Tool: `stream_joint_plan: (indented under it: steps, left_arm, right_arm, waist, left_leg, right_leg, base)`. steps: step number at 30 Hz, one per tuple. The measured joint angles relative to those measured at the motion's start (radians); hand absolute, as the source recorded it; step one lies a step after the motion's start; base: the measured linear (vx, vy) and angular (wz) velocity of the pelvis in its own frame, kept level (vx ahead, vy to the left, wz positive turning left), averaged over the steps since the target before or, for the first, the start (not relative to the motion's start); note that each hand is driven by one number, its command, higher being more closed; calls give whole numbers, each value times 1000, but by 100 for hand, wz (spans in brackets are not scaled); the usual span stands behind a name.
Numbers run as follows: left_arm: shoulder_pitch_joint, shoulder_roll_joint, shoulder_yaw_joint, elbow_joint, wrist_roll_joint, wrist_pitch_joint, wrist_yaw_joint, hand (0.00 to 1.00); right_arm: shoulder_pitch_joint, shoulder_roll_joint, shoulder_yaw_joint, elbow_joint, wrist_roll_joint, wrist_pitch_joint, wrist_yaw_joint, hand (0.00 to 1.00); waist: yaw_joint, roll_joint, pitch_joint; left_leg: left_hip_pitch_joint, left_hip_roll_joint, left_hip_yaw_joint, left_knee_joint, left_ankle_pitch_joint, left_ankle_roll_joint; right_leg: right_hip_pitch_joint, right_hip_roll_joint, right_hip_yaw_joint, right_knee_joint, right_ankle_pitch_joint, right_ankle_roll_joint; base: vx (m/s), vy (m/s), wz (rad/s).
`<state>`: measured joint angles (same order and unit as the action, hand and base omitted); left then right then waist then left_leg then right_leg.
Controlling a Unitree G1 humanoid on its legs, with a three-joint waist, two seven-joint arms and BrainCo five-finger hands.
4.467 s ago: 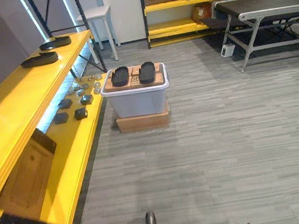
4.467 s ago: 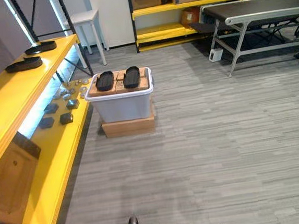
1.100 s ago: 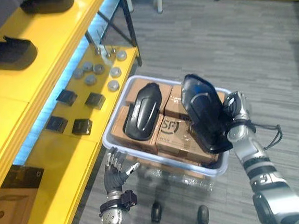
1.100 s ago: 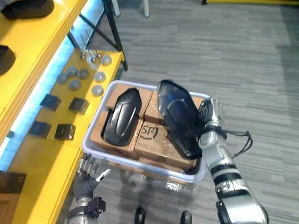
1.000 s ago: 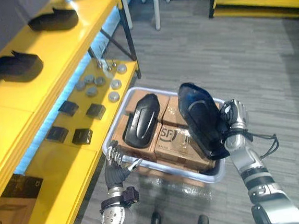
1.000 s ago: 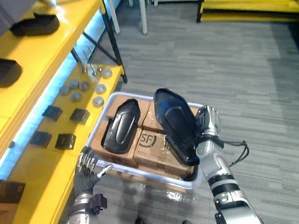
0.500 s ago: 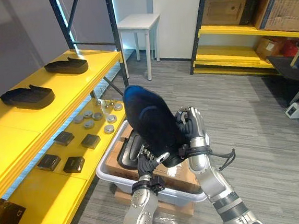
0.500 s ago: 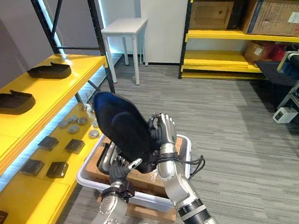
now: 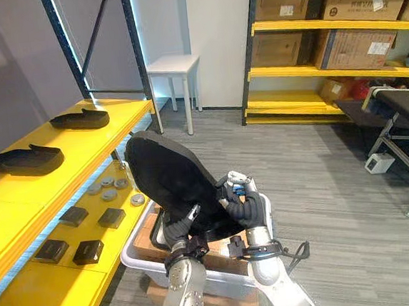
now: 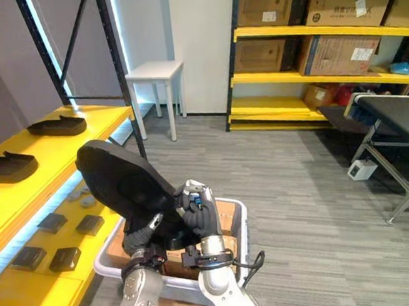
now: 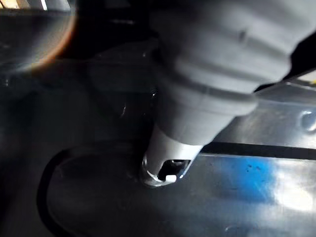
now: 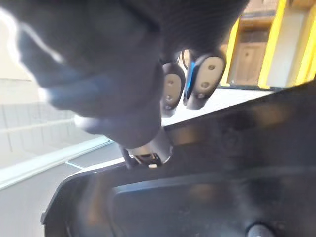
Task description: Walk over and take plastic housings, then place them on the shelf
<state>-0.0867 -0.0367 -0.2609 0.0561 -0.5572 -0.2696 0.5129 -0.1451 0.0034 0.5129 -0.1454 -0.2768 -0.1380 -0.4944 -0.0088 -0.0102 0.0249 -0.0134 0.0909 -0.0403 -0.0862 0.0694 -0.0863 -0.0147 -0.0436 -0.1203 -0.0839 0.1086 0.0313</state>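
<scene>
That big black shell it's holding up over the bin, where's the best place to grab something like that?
Probably by its lower end, from both sides. The black housing is long, smooth and domed, tilted up over the bin, so only the rim offers purchase. The right hand curls round that rim; the left hand props it from beneath.

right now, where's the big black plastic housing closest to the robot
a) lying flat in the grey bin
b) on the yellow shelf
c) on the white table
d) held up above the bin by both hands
d: the plastic housing stands tilted above the bin, with the left hand under its lower end and the right hand curled on its edge.
</scene>
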Motion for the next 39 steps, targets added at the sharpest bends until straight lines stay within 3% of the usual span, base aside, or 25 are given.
stream_joint_plan:
  steps: [1,2,5,8,10,11,12,13,14,15,18,20,21,22,23,24,25,27,29,30,32,33,34,36,39]
  left_arm:
    - [12,0,0,-4,0,0,-2,100]
    - [32,0,1,-15,1,0,-3,100]
    - [66,0,29,-45,11,0,-14,100]
    - [89,-3,80,-79,70,0,-33,100]
    - [90,-8,104,-88,117,1,-40,100]
    - [92,-13,118,-89,140,1,-39,100]
    - [99,-13,134,-92,157,1,-38,100]
    - [119,-14,153,-109,176,1,-39,100]
    - [152,-15,180,-139,208,2,-38,100]
    - [194,-18,229,-186,258,3,-29,100]
    - [263,-24,400,-263,381,10,31,100]
    - [302,-22,470,-274,461,34,66,100]
    - [303,-16,472,-277,497,48,71,100]
    - [301,-7,473,-279,556,61,73,100]
    - [298,2,474,-283,586,66,76,100]
    - [293,19,474,-284,628,77,83,100]
    - [290,32,471,-283,663,92,85,100]
    - [286,32,466,-284,681,98,73,100]
    - [255,42,457,-284,677,98,67,100]
    - [220,59,436,-284,651,94,50,100]
    - [176,96,390,-284,541,69,-6,100]
    - [147,127,362,-291,451,40,-57,100]
    - [138,120,350,-298,372,17,-98,100]
    - [118,118,327,-319,264,-5,-156,100]
    - [7,129,252,-286,50,-12,-245,100]
  right_arm:
    - [6,-2,5,0,2,0,1,100]
    - [18,-4,10,0,6,-4,5,0]
    - [24,-9,20,2,18,-18,23,0]
    - [18,-9,20,29,41,-53,51,0]
    - [8,-20,2,48,77,-67,66,0]
    - [-13,-38,0,63,80,-68,72,0]
    - [-36,-61,-8,88,80,-70,85,0]
    - [-37,-75,-16,91,84,-70,96,0]
    - [-21,-79,-27,89,88,-70,108,0]
    - [12,-77,-53,85,113,-70,118,0]
    - [67,-57,-144,78,162,-70,135,0]
    - [91,-62,-216,78,195,-70,148,0]
    - [111,-66,-261,78,199,-69,152,0]
    - [133,-63,-317,78,207,-69,156,0]
    - [141,-63,-341,76,218,-70,163,0]
    - [162,-50,-372,70,238,-71,176,0]
    - [198,-36,-399,45,262,-71,195,0]
    - [258,-22,-451,-3,288,-80,213,0]
    - [285,-18,-505,-19,311,-82,221,0]
    - [315,-10,-558,-27,313,-82,224,0]
    - [360,-5,-613,-29,321,-80,234,0]
    - [388,-7,-624,-34,323,-79,242,0]
    - [393,-29,-626,-24,323,-72,258,0]
    - [400,-35,-625,-24,319,-69,281,0]
    - [452,-31,-627,-25,307,-58,314,0]
  waist:
    - [0,0,-4]
    - [0,1,-10]
    - [1,2,-12]
    - [7,7,-10]
    - [12,22,-4]
    - [16,29,1]
    - [30,38,5]
    - [40,49,6]
    - [44,57,1]
    - [61,58,-1]
    - [108,52,-4]
    - [104,50,-2]
    - [99,41,6]
    - [80,33,13]
    - [69,24,21]
    - [48,12,34]
    - [31,5,53]
    - [13,-2,62]
    - [-7,-6,68]
    - [-21,-7,72]
    - [-42,-19,75]
    - [-54,-60,82]
    - [-46,-40,78]
    - [-48,-12,79]
    - [-72,-6,84]
  left_leg:
    - [0,0,-1,0,0,0]
    - [-1,0,-5,0,0,0]
    - [-13,-1,-33,1,2,-3]
    - [-73,-8,-128,12,19,-11]
    - [-132,27,2,21,5,11]
    - [-159,52,133,47,-5,32]
    - [-180,88,333,85,-18,49]
    - [-184,108,438,101,-20,44]
    - [-191,109,495,112,-23,39]
    - [-193,82,490,118,-21,38]
    - [-186,-6,444,122,-13,48]
    - [-165,-77,394,126,-23,73]
    - [-143,-100,357,129,-26,98]
    - [-114,-121,294,138,-50,127]
    - [-104,-124,265,140,-57,132]
    - [-90,-118,210,142,-66,144]
    - [-60,-111,159,138,-71,146]
    - [-17,-117,101,122,-77,133]
    - [-2,-124,53,121,-83,122]
    - [8,-128,14,118,-89,114]
    - [29,-144,-35,117,-101,97]
    - [50,-184,-45,127,-126,86]
    - [49,-165,-42,140,-150,73]
    - [28,-122,-19,169,-183,60]
    - [15,-80,-24,177,-198,41]
  right_leg:
    - [0,0,-1,0,0,-1]
    - [1,0,-4,0,-1,-1]
    - [6,-1,-30,0,4,-6]
    - [14,-4,-144,2,-5,-14]
    - [40,-20,-311,2,-23,-12]
    - [57,-34,-383,2,-33,-3]
    - [80,-57,-469,5,-47,14]
    - [101,-73,-522,12,-65,35]
    - [120,-94,-583,28,-83,55]
    - [138,-128,-638,51,-114,93]
    - [176,-219,-699,128,-154,139]
    - [176,-353,-718,362,-180,131]
    - [156,-419,-703,515,-166,94]
    - [111,-475,-604,721,-99,-44]
    - [69,-470,-511,803,-92,-64]
    - [-30,-393,-322,915,-166,-6]
    - [-88,-309,-212,936,-231,13]
    - [-158,-235,-148,818,-291,35]
    - [-189,-177,-76,646,-296,44]
    - [-205,-126,29,523,-294,48]
    - [-208,-77,175,386,-239,66]
    - [-206,-104,190,358,-97,79]
    - [-186,-94,188,333,-122,79]
    - [-158,-51,190,235,-82,56]
    - [-104,-16,166,119,-34,33]
  base:
    - [-29,13,4]
    - [-15,9,10]
    - [-11,0,27]
    - [-38,-28,116]
    - [-25,-32,209]
    - [8,11,240]
    - [37,69,229]
    - [106,135,219]
    - [178,223,193]
    - [187,229,160]
    - [296,268,99]
    - [364,282,107]
    - [331,294,137]
    - [303,263,133]
    - [287,148,146]
    - [302,39,134]
    - [364,0,136]
    - [295,-10,100]
    - [239,-58,97]
    - [254,-152,140]
    - [250,-189,125]
    - [296,-264,62]
    - [247,-222,28]
    - [181,-130,-37]
    - [147,-94,-4]
